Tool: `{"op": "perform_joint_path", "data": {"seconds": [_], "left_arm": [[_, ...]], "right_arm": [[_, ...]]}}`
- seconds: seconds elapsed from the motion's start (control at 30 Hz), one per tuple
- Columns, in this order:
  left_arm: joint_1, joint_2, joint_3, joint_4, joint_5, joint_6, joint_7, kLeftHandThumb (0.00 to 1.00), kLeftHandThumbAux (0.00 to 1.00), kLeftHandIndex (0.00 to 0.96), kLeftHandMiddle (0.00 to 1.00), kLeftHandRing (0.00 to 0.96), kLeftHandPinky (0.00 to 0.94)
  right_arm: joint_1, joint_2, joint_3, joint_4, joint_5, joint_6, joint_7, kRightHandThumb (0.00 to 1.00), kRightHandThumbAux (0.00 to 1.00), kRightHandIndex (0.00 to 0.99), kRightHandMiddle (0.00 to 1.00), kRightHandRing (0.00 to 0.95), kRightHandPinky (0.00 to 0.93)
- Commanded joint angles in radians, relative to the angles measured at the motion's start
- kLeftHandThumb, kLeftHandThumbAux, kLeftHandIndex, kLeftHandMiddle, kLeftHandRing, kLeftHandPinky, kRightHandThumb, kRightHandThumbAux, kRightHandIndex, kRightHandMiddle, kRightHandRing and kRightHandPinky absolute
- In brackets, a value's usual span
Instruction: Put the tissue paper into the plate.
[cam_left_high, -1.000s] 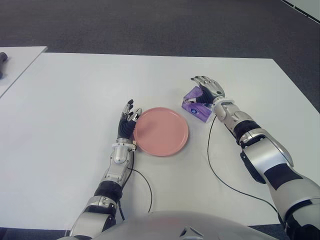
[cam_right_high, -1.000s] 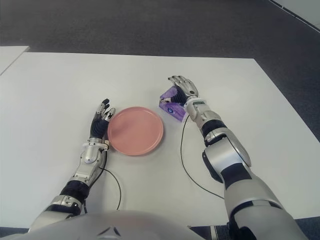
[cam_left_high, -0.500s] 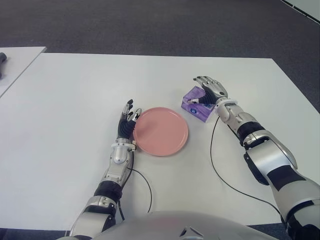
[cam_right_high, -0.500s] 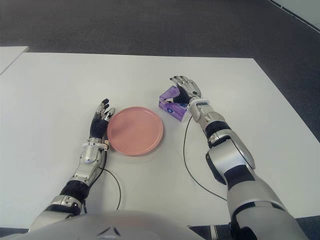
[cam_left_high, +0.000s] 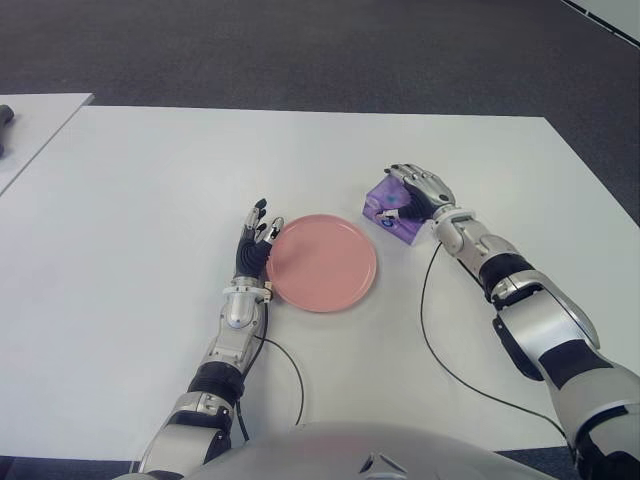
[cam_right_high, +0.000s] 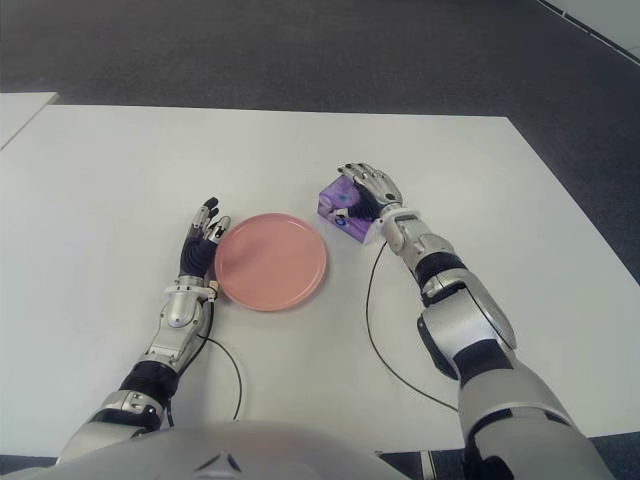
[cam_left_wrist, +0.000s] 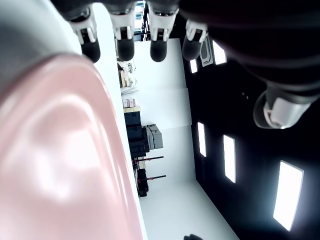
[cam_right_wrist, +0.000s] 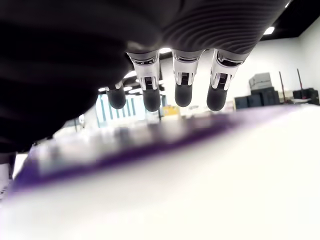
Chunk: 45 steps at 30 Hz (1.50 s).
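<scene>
Right part of purple tissue pack (cam_left_high: 392, 211) hidden under right hand (cam_left_high: 418, 190).

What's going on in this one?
The robot's right hand is over the purple tissue paper pack, fingers extended across its top, not visibly closed around it. The pack sits on the white table, just to the right of the pink plate, which holds nothing. The left hand is beside the plate's left rim with fingers straight, holding nothing. The tissue is not yet in the plate.
</scene>
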Motion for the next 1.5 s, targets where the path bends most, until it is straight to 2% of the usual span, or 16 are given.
{"op": "perform_joint_path", "data": {"seconds": [0.03, 0.23, 0.93, 1.23, 1.37, 1.5], "left_arm": [[0.025, 0.000, 0.004, 0.024, 0.006, 0.019, 0.006, 0.000, 0.373, 0.000, 0.000, 0.000, 0.000], [0.024, -0.002, 0.004, 0.024, 0.004, 0.025, 0.005, 0.000, 0.369, 0.000, 0.000, 0.000, 0.000], [0.018, -0.001, 0.003, 0.025, -0.003, 0.040, -0.006, 0.000, 0.387, 0.000, 0.000, 0.000, 0.000], [0.019, -0.004, 0.004, 0.023, -0.005, 0.037, -0.005, 0.000, 0.388, 0.000, 0.000, 0.000, 0.000], [0.020, -0.006, 0.003, 0.018, -0.001, 0.043, 0.001, 0.000, 0.382, 0.000, 0.000, 0.000, 0.000], [0.021, -0.007, 0.002, 0.015, -0.001, 0.049, 0.000, 0.000, 0.378, 0.000, 0.000, 0.000, 0.000]], "right_arm": [[0.023, -0.015, 0.024, -0.008, -0.024, -0.021, 0.004, 0.034, 0.438, 0.000, 0.000, 0.000, 0.000], [0.057, -0.036, 0.049, -0.025, -0.041, -0.061, -0.008, 0.021, 0.439, 0.000, 0.000, 0.000, 0.000], [0.084, -0.055, 0.122, -0.076, -0.104, -0.094, -0.046, 0.011, 0.406, 0.000, 0.000, 0.000, 0.000], [0.138, -0.068, 0.139, -0.104, -0.121, -0.081, -0.048, 0.009, 0.395, 0.000, 0.000, 0.000, 0.000], [0.208, -0.071, 0.171, -0.181, -0.152, -0.030, -0.034, 0.002, 0.373, 0.000, 0.000, 0.000, 0.000], [0.226, -0.075, 0.183, -0.227, -0.162, 0.007, -0.005, 0.000, 0.358, 0.000, 0.000, 0.000, 0.000]]}}
